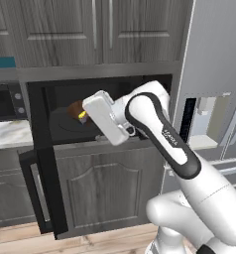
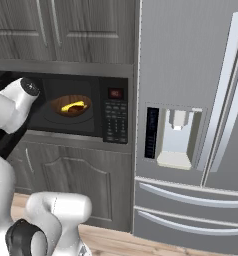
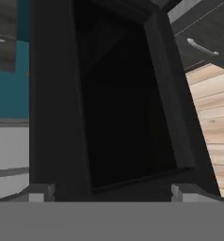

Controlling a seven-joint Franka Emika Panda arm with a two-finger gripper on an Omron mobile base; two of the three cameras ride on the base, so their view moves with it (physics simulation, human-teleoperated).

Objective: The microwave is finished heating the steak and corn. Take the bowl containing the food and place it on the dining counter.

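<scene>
Closest to the cameras is the arm itself, elbow bent right in front of the microwave point(image 2: 81, 107), with the hand reaching toward the open cavity. The gripper point(image 3: 112, 190) has its two fingertips standing wide apart with nothing between them, and in the hand view they're pointed at the swung-open microwave door point(image 3: 118, 99), not at the food. So the thing that matters: the bowl point(image 2: 71, 106) sits on the cavity floor, roughly in the middle, further in and off to the side of where the fingers are aimed. My guess is the hand has to turn in toward the cavity before it can get at the rim. The corn point(image 2: 74, 106) lies flat in the bowl with its long axis running roughly side to side across the opening, and the steak point(image 1: 75, 110) is a dark lump right next to it, touching or nearly so; can't tell which from here. Only one arm, so no question about who's nearer. Counts: one bowl, one corn cob, one steak, one microwave. The door hangs open on the left side, edge-on in the left base view. Further out, the button panel point(image 2: 115, 120) with its red display sits at the right end of the microwave, and a fridge point(image 2: 191, 100) stands just beside that.
</scene>
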